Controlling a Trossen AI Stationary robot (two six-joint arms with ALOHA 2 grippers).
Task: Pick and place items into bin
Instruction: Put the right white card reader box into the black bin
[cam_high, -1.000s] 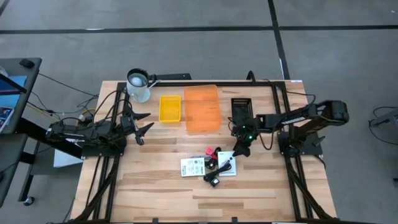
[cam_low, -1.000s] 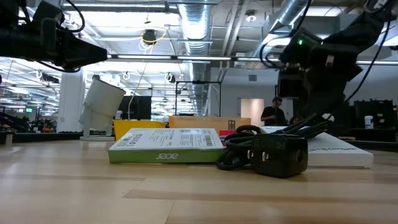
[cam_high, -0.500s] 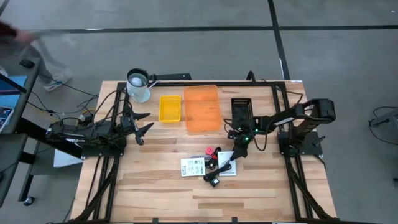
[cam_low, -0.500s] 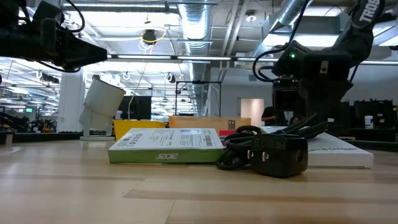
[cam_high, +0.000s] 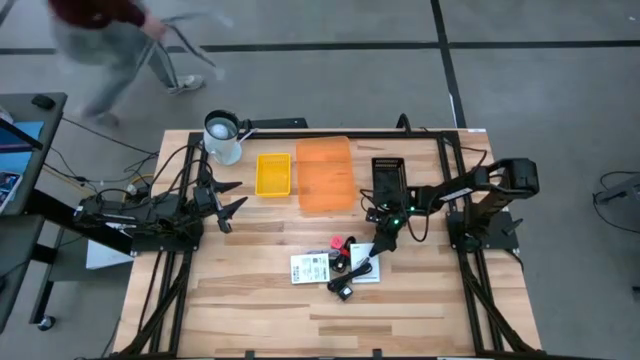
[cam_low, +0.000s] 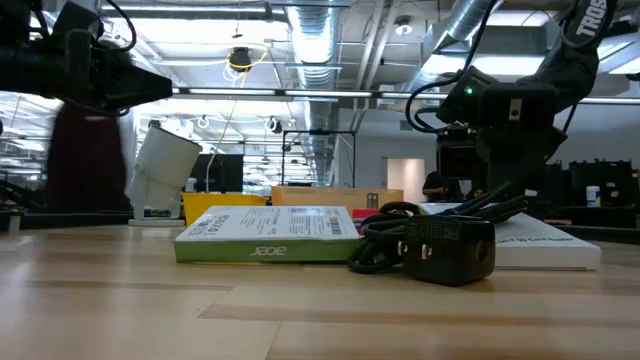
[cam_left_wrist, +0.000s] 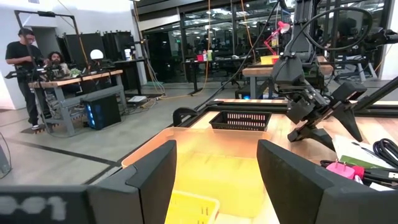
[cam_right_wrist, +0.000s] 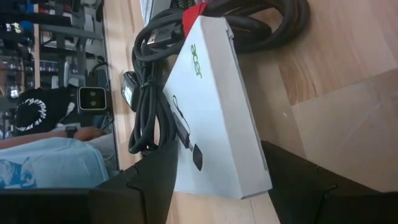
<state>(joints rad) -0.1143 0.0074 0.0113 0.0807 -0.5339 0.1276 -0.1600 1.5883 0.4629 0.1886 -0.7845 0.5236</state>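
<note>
Right gripper (cam_high: 380, 247), fingers spread, hovers just above the white box (cam_right_wrist: 217, 106) in the item pile near the worktop (cam_high: 250, 310) front-centre. Risk: the black cable (cam_right_wrist: 152, 93) lies draped over the box, so lifting either could drag the other. Orange bin (cam_high: 325, 175) and yellow tray (cam_high: 273, 174) look empty. Left gripper (cam_high: 228, 200) waits spread, left of the tray.
</note>
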